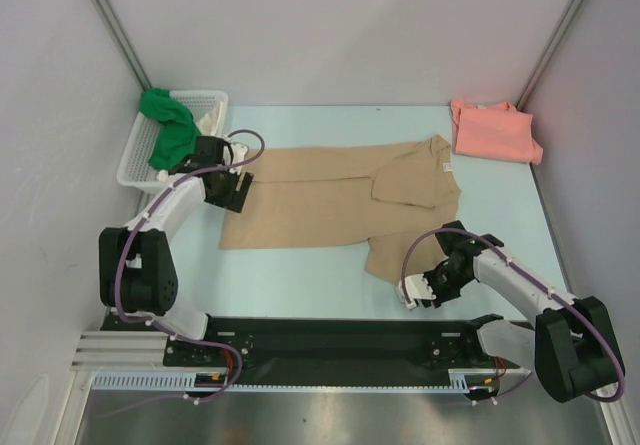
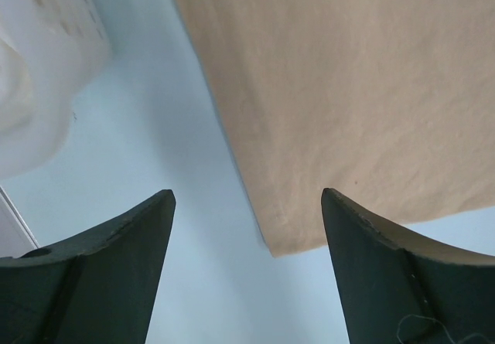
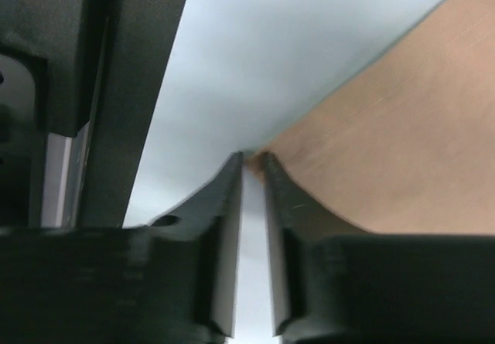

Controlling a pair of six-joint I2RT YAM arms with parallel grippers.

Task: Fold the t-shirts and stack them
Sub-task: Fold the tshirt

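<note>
Folding progress: pink t-shirt (image 1: 495, 130) done, far-right corner; tan t-shirt (image 1: 320, 195) being pinched by right gripper (image 3: 251, 158), left gripper (image 2: 247, 199) spread; green t-shirt (image 1: 170, 127) pending.

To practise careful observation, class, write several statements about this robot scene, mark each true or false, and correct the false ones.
1. The tan t-shirt lies spread on the table. True.
2. The pink t-shirt hangs over the basket. False: the green t-shirt does; the pink one lies at the far right corner.
3. The left gripper is open. True.
4. The right gripper is at the pink t-shirt. False: it is at the tan t-shirt's corner.
</note>
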